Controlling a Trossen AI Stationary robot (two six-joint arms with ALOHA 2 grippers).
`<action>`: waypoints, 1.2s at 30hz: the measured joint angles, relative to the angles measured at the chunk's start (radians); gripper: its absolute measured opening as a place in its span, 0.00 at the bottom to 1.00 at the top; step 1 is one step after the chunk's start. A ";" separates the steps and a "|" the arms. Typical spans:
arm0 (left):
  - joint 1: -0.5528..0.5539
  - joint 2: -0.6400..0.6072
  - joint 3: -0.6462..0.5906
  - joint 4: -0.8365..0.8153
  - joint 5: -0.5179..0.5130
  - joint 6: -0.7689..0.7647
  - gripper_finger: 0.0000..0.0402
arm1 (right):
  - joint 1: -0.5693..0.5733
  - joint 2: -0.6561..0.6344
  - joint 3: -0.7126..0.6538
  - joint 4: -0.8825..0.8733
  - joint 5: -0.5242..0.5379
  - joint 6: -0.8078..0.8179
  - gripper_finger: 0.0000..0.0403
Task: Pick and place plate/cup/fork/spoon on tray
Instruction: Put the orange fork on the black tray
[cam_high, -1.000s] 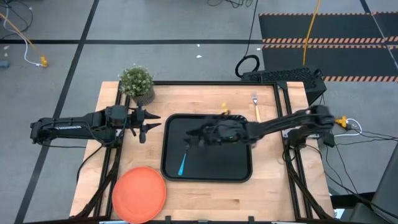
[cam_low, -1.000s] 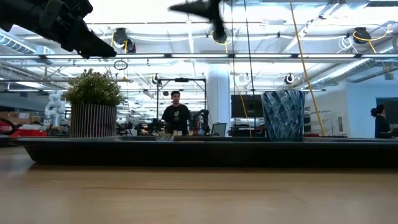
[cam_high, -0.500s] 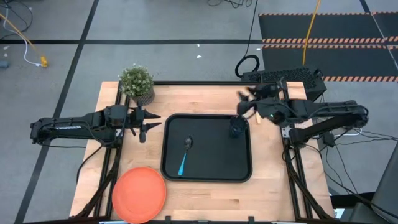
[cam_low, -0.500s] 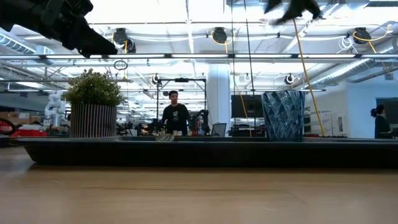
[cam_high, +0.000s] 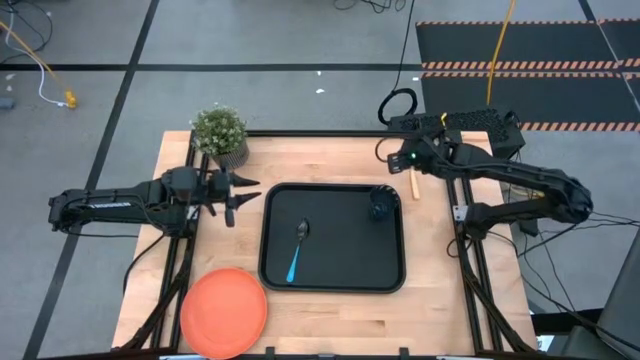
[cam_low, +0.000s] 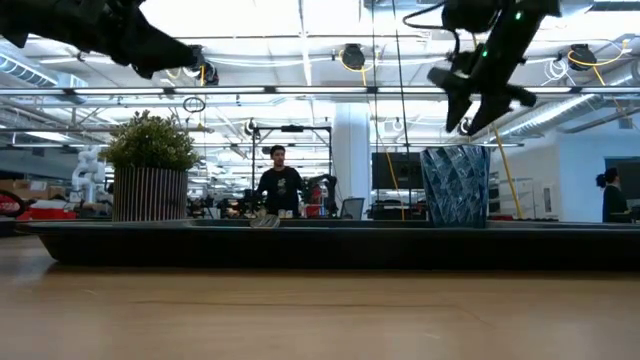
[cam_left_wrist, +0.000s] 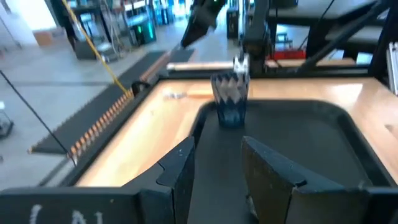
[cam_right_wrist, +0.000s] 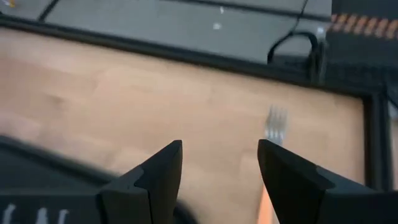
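Though the spoon (cam_high: 296, 250) and cup (cam_high: 381, 208) already sit inside the tray (cam_high: 335, 282), the fork (cam_high: 411, 176) lies just beyond the tray's far right corner and the plate (cam_high: 223, 311) off its near left corner. The right gripper (cam_high: 405, 160) hovers over the fork, fingers (cam_right_wrist: 163, 163) wide and empty; the left gripper (cam_high: 240, 198) waits left of the tray, fingers partly apart, holding nothing.

The worktop (cam_high: 330, 310) is pale wood with a visible grain and a smooth, faintly satin finish. The tray (cam_high: 335, 275) looks like matt black plastic. The plate (cam_high: 223, 312) is smooth orange plastic, and the cup (cam_low: 456, 186) has a faceted, glossy dark surface. The fork (cam_right_wrist: 273, 124) shows dull silver metal tines.
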 joint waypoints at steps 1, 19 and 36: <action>0.001 0.000 0.000 0.015 0.000 0.010 0.34 | -0.024 0.000 -0.017 0.042 0.000 -0.048 0.50; 0.104 0.000 0.000 0.160 -0.096 0.044 0.34 | -0.468 0.258 -0.118 0.055 -0.389 -0.317 0.37; 0.106 0.000 0.000 0.070 -0.095 0.019 0.34 | -0.434 0.485 -0.116 0.109 -0.277 -0.391 0.26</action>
